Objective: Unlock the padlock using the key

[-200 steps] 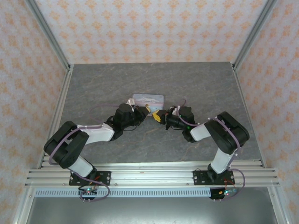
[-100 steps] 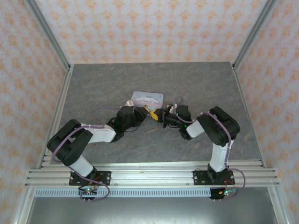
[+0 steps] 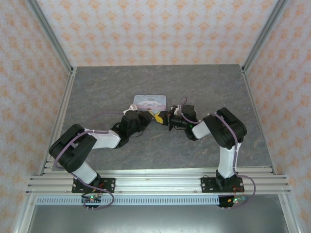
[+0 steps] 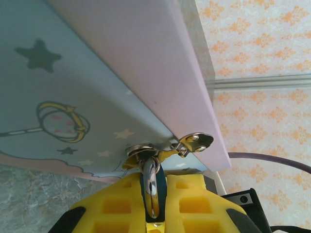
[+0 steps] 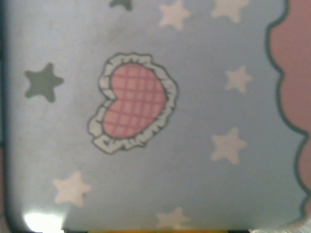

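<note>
Two grippers meet at the near side of the pale blue cartoon tin [image 3: 150,102], which lies on the table [image 3: 209,87] about midway between its left and right edges. Your left gripper [image 3: 155,116] has its yellow fingers [image 4: 116,206] drawn narrow on the tiny teal padlock [image 4: 152,184], whose metal shackle appears to pass through the tin's hasp [image 4: 194,141]. Held so, the lock body is judged to be steadied for the key. Your right gripper [image 3: 168,119] faces it from just beside. Its fingers are shut; whether they carry the key cannot be told. Both forearms lie low over the table, elbows bent outward toward the side edges, wrists turned inward
</note>
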